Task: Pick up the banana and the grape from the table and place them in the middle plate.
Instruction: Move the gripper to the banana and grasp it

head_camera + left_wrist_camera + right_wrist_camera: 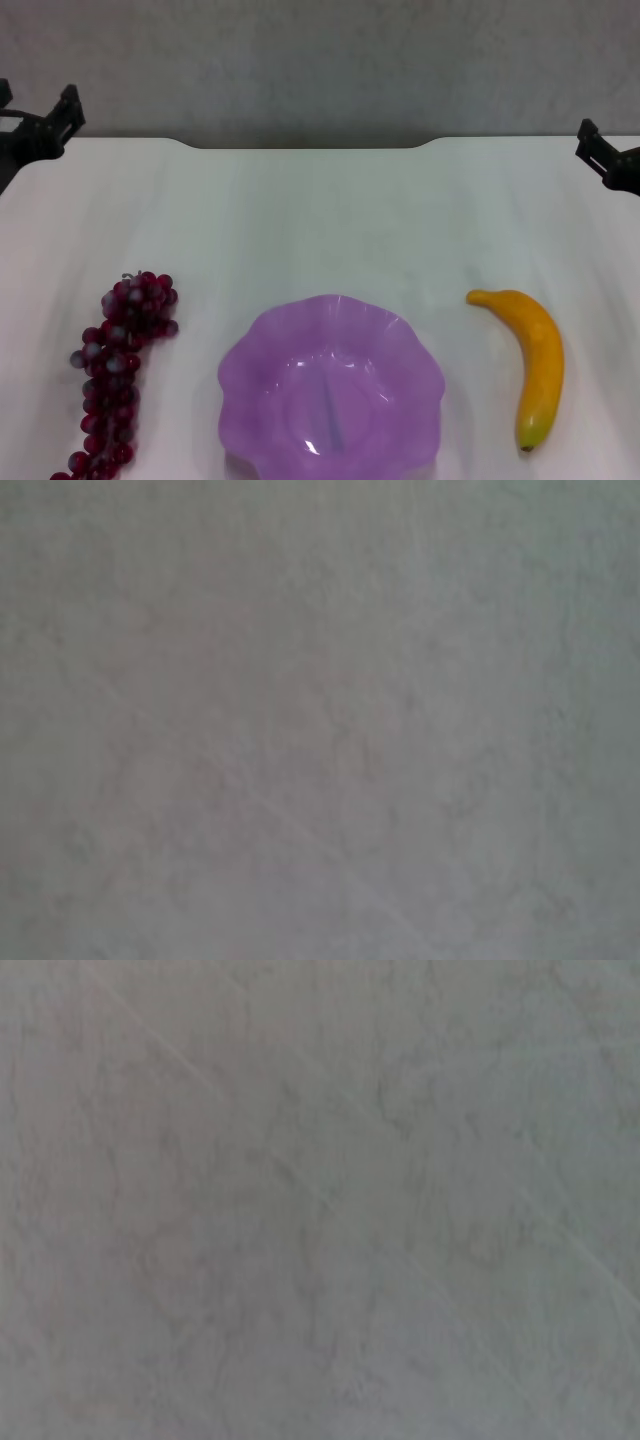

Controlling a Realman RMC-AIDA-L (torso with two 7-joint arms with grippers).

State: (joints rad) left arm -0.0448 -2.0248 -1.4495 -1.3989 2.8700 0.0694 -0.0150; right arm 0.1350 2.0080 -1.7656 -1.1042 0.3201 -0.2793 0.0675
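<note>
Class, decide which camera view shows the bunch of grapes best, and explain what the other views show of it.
The head view: the grape bunch lies almost whole in view on the table, left of the purple plate. Both wrist views show only a blank grey mottled surface, no grapes at all.

Looks like a robot test lab, not a home or kitchen. The surface is a big plain white top w/ a cut-out notch at the far edge, and a bare grey wall sits right behind it. Only 3 things lie on it, set out neatly in a row: the grape, the middle plate & the banana. Black robot arm bits poke in at both far corners.
</note>
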